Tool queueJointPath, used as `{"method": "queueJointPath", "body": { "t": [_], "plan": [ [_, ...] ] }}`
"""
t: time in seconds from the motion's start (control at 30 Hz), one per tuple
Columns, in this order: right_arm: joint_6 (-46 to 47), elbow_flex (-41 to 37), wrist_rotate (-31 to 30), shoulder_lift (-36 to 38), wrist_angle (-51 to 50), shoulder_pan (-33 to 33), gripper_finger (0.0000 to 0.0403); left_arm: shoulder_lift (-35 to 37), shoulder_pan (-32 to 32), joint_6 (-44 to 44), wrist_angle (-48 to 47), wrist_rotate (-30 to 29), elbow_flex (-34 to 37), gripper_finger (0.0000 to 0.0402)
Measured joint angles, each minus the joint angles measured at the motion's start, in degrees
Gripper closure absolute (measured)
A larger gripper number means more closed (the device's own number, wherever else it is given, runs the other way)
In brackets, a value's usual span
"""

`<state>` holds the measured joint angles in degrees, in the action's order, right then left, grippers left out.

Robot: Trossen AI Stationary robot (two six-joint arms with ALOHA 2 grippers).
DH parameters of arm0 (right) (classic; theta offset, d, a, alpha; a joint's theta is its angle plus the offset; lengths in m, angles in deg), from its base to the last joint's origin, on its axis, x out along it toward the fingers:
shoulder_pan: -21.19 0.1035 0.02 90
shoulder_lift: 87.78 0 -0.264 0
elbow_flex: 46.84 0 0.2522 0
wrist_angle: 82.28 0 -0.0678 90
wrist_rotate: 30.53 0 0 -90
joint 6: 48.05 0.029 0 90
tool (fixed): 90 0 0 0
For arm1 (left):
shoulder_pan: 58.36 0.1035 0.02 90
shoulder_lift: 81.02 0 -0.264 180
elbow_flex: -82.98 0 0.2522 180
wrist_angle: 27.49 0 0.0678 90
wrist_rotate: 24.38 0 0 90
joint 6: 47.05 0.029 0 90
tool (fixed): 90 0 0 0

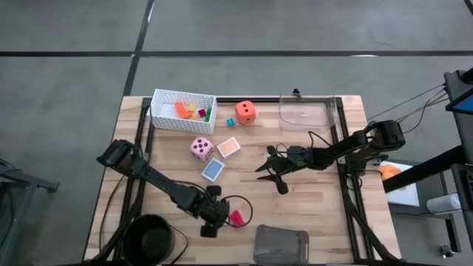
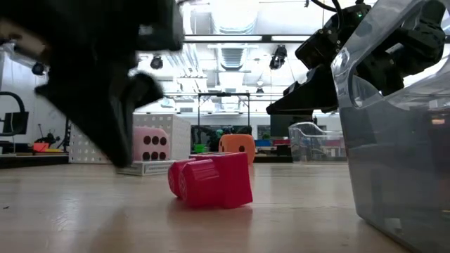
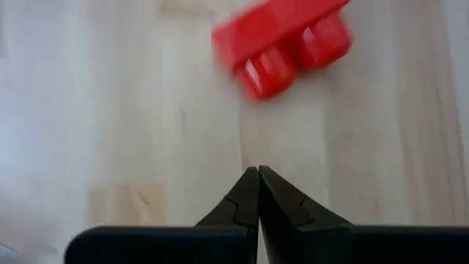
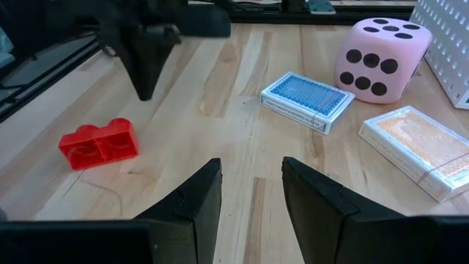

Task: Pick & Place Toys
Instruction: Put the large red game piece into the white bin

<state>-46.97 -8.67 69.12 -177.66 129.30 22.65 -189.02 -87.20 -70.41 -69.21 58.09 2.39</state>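
A red two-stud brick (image 1: 236,217) lies on its side on the wooden table near the front edge; it also shows in the low view (image 2: 211,181) and the left wrist view (image 3: 286,40). My left gripper (image 3: 258,170) is shut and holds nothing. It points steeply down just left of the brick (image 4: 99,144), a little above the table and clear of it. My right gripper (image 4: 251,176) hovers open over the table's middle (image 1: 270,171), holding nothing. A pink die (image 1: 201,148), an orange die (image 1: 246,112), a blue card (image 1: 213,170) and a peach card (image 1: 229,146) rest on the table.
A white perforated basket (image 1: 182,111) at the far left holds several small bricks. A clear container (image 1: 307,111) stands at the far right, a grey tray (image 1: 281,245) at the front edge and a black round tub (image 1: 151,238) at the front left.
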Motion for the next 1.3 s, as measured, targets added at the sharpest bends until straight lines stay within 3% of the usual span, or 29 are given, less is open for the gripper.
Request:
{"method": "queueJointPath", "body": {
  "t": [0.1, 0.2, 0.5, 0.63, 0.8, 1.3],
  "plan": [
    [0.0, 0.0, 0.0, 0.0, 0.0, 0.0, 0.0259, 1.58, -0.7, 7.45, 0.07, -2.52, 0.0, 0.0384],
    [0.0, 0.0, 0.0, 0.0, 0.0, 0.0, 0.0259, 2.37, -0.91, 14.2, 1.82, -4.22, -0.02, 0.035],
    [0.0, 0.0, 0.0, 0.01, -0.04, 0.0, 0.0259, 2.21, -0.8, 35.86, 7.05, -11.68, -0.02, 0.0156],
    [0.0, 0.0, 0.0, 0.01, -0.05, 0.0, 0.0259, 2.21, -0.59, 42.75, 9.74, -10.79, -0.02, 0.0102],
    [0.0, 0.0, 0.01, 0.02, -0.16, 0.0, 0.0259, 2.19, -0.19, 47.1, 10.15, -5.51, -0.58, 0.0098],
    [0.15, 0.0, 0.02, 0.02, -0.46, 0.0, 0.0259, 1.99, 2.49, 53.6, 8.32, 1.61, -4.5, 0.0108]
  ]
}}
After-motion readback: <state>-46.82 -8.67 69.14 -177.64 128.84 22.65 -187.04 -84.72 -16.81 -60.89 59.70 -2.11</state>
